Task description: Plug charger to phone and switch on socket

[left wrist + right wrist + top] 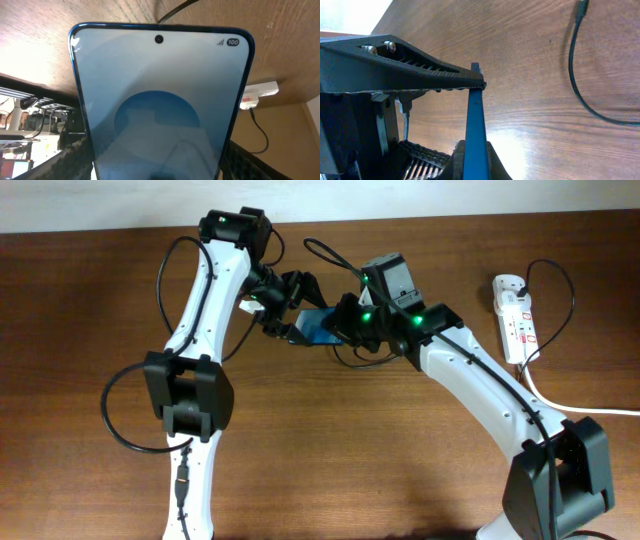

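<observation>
Overhead: two white-and-black arms meet mid-bench, left arm (205, 300) and right arm (480, 385), wrists crowding the phone (318, 328) so only a small blue patch shows between them. Phone is held up off the wooden bench (350, 470), well apart from the socket (514, 318) at the right edge. Socket is white, long, with red marks, and lies flat. Its thick white cord (565, 406) runs off right. The charger (570, 295), thin and black, loops out from the socket and passes under the right arm. The right arm blocks the direct line from socket to phone.

Left wrist: phone (160, 110) fills the frame. Blue screen faces the camera, dark frame, punch-hole lens at top centre, "100" badge top right. Dark ribbed fingers (67, 157) hug both long edges at the bottom, so the left jaws are clamped on the phone. Socket (260, 91) is small behind it with a black lead hanging off. Blurred room clutter at left.

Right wrist: only this view gives the phone (476, 130) edge-on, a thin blue strip standing upright. Right jaws are closed at the phone's edge. The upper finger (405, 65) touches the phone's edge with its tip, the lower ribbed one sits below. Charger (575, 75) lies loose on the bench, its small plug tip (581, 6) free and well apart from the phone. That tip can't be made out from overhead.
</observation>
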Tool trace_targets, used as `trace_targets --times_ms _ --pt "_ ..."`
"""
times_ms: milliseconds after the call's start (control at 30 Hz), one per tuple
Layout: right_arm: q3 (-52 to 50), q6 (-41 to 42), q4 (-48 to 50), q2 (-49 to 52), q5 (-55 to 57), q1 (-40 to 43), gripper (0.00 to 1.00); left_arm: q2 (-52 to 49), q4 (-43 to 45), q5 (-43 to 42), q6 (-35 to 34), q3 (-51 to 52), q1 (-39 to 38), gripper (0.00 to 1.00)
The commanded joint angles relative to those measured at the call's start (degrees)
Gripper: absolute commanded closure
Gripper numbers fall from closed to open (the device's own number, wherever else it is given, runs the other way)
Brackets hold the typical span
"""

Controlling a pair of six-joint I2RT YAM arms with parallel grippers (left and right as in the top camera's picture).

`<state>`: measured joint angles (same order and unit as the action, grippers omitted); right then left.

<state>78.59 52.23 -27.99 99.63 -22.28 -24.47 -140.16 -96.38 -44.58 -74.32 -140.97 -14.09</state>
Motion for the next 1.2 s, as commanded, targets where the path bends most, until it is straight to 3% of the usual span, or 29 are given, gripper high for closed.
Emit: trace_targets --times_ms 0,33,133,200,233,267,333,367,400,433,500,567,767,900,933,1000,1067,1167 --pt "0.83 -4.24 -4.11 -1.9 -1.44 2.27 0.96 0.66 0.11 3.34 9.7 -1.42 0.2 0.06" --pt "0.83 -5.25 -5.2 -2.67 -1.46 3.43 0.96 0.66 0.57 3.54 12.35 -1.42 0.39 0.0" --pt "0.83 -6.23 -7.96 -5.73 -1.49 7.13 0.96 0.66 2.75 3.48 17.05 -1.42 0.59 0.01" --pt "0.83 -8.87 -9.4 -9.07 -1.2 9.68 0.96 0.66 5.57 1.25 24.79 -1.42 0.81 0.0" --pt "0.83 -10.1 -10.34 -11.37 -0.59 11.17 0.96 0.66 7.91 -2.14 32.7 -1.42 0.92 0.0" --pt "0.83 -10.29 -11.93 -14.82 1.46 12.94 0.96 0.66 11.04 -6.69 38.32 -1.42 1.07 0.09" --pt "0.83 -10.27 -13.22 -19.1 4.9 14.05 0.96 0.66 14.45 -12.79 39.52 -1.42 1.14 0.1" --pt "0.83 -10.23 -13.18 -21.68 6.97 14.03 0.96 0.66 16.35 -17.25 42.47 -1.42 1.14 0.02" --pt "0.83 -8.76 -13.2 -24.02 9.9 13.99 0.96 0.66 19.91 -25.53 47.28 -1.42 1.14 0.01" --pt "0.83 -6.49 -13.2 -24.63 12.04 13.99 0.96 0.66 21.73 -28.44 46.97 -1.42 1.14 0.01" --pt "0.81 5.77 -12.59 -24.3 17.27 13.99 0.96 0.66 25.07 -31.65 43.34 -1.42 1.14 0.01" --pt "0.81 11.3 -6.36 -21.97 17.55 13.35 0.96 0.66 28.02 -33.31 38.73 -1.42 1.14 0.01" --pt "0.81 17.99 12.85 -14.01 17.66 7.15 0.96 0.66 41.27 -37.75 23.45 -1.42 1.14 0.0" --pt "0.81 20.96 18.12 -11.34 20.02 4.04 0.96 0.66 61.33 -35.47 5.2 -1.42 1.11 0.05" --pt "0.81 20.94 18.86 -11.17 20.46 3.82 0.96 0.66 63.34 -34.58 3.23 -1.42 1.11 0.07" --pt "0.81 22.21 20.28 -11.17 22.14 3.8 0.96 0.66 65.72 -31.98 0.07 -1.42 1.11 0.17" --pt "0.81 25.4 20.35 -10.97 24.17 3.8 0.96 0.66 65.96 -30.58 -3.02 -1.42 1.11 0.33" --pt "0.81 33.44 21.14 -9.07 27.69 3.8 0.96 0.66 75.12 -30.64 -12.09 -1.42 0.76 0.51"
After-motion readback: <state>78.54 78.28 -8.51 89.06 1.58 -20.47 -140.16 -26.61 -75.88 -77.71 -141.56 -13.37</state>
